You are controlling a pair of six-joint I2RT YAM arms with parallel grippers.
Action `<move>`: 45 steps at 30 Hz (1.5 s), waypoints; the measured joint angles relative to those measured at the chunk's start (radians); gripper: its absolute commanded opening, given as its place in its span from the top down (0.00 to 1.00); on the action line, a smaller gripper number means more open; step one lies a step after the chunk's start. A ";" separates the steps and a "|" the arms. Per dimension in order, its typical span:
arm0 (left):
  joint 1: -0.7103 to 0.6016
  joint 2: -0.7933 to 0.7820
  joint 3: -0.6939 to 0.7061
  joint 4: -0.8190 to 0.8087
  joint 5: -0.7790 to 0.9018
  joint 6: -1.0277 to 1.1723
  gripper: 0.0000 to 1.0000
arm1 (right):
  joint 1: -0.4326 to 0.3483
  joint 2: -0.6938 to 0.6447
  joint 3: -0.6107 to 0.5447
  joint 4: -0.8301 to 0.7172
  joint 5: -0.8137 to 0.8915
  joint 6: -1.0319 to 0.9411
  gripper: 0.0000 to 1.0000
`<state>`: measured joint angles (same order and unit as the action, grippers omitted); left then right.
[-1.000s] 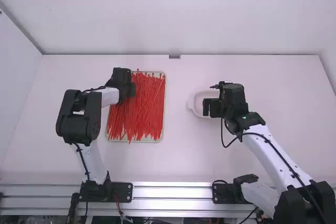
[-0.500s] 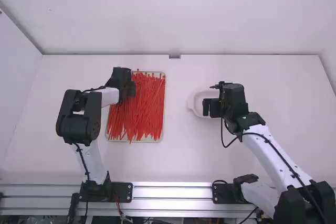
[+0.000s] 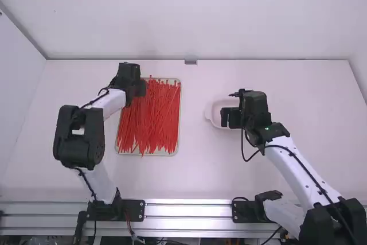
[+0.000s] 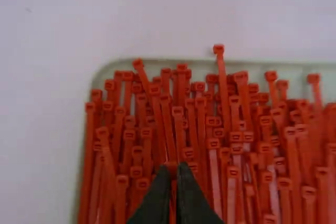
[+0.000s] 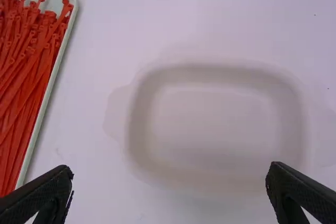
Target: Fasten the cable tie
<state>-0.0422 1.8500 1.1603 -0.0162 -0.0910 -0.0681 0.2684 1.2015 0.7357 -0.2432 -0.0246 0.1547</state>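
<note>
Many red cable ties (image 3: 150, 117) lie heaped lengthwise on a pale tray (image 3: 178, 120). My left gripper (image 3: 129, 83) sits low over the tray's far left corner. In the left wrist view its fingers (image 4: 174, 170) are pressed together among the tie heads (image 4: 210, 124), with a thin red strip pinched between them. My right gripper (image 3: 230, 117) hovers over a small white dish (image 3: 214, 112) to the right of the tray. It is open wide with nothing in it (image 5: 168, 198), and the dish (image 5: 215, 124) lies empty below.
The tray rim (image 4: 105, 69) is close to the left gripper's tips. Bare white table surrounds the tray and dish, with walls at the far and left sides. The tray's right edge (image 5: 52, 85) lies a short way from the dish.
The left gripper has risen a short way, staying over the tray's far left corner. The right arm has stayed still.
</note>
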 measured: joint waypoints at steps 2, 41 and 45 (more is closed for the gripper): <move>0.000 -0.072 0.000 -0.050 0.000 -0.011 0.98 | 0.000 0.000 0.000 0.002 -0.002 0.000 0.01; -0.079 -0.649 -0.327 0.094 0.463 0.078 0.99 | 0.000 0.000 0.000 0.309 -0.439 -0.085 0.01; -0.080 -0.649 -0.327 0.169 0.578 0.087 0.98 | 0.000 0.000 0.000 0.349 -0.523 -0.122 0.01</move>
<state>-0.1223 1.2007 0.8333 0.1528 0.4873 0.0189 0.2680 1.2015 0.7357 0.1059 -0.5480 0.0322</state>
